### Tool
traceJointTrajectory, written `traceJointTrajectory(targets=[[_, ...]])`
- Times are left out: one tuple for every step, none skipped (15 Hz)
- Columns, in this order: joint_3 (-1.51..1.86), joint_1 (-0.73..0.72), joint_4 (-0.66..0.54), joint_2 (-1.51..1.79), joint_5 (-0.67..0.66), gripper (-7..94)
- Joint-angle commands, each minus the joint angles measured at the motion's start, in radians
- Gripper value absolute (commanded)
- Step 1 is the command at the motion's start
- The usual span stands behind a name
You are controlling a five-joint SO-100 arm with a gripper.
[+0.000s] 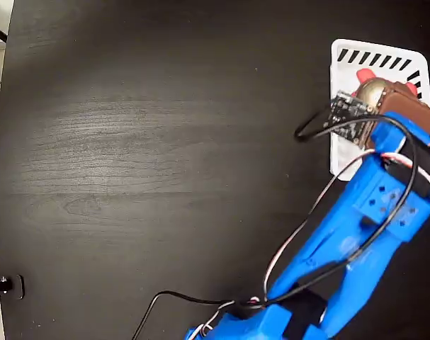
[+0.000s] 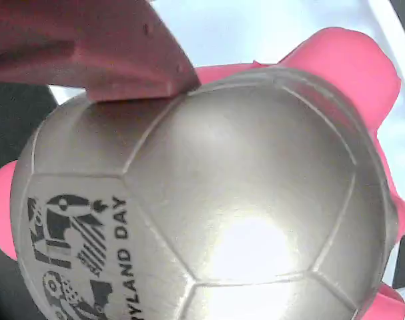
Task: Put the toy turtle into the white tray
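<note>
Wrist view, nearest: I see the shiny silver-grey domed toy turtle (image 2: 209, 200) filling the frame; black print on its shell reads "LAND DAY" beside a patterned mark.
Finger: one dull red-brown gripper finger (image 2: 89, 47) lies against the upper shell.
Feet: pink parts project at the left edge and upper right.
Behind turtle: pale surface of the flat white rectangular plastic tray (image 2: 255, 27).
Gripper: red-brown two-finger gripper (image 1: 392, 99), grasping the turtle (image 1: 369, 91) as far as I can judge.
Arm: blue printed arm (image 1: 356, 241), wired, rising from bottom edge.
Turtle location: over the tray (image 1: 336, 152), at its slotted end.
Table: black wood-grain table (image 1: 165, 142).
</note>
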Motion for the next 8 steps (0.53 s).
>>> traceJointTrajectory(targets=[[-0.13, 0.035, -0.002, -0.031, -0.002, -1], [-0.16, 0.041, 0.0, -0.071, 0.0, -1], [-0.183, 0.043, -0.003, -0.107, 0.0, -1], [-0.196, 0.046, -0.009, -0.137, -0.003, -1], [-0.201, 0.048, -0.018, -0.156, -0.003, -1], [-0.209, 0.048, -0.025, -0.175, -0.003, -1], [-0.221, 0.048, -0.023, -0.193, -0.003, -1], [-0.239, 0.048, -0.02, -0.216, -0.005, -1]])
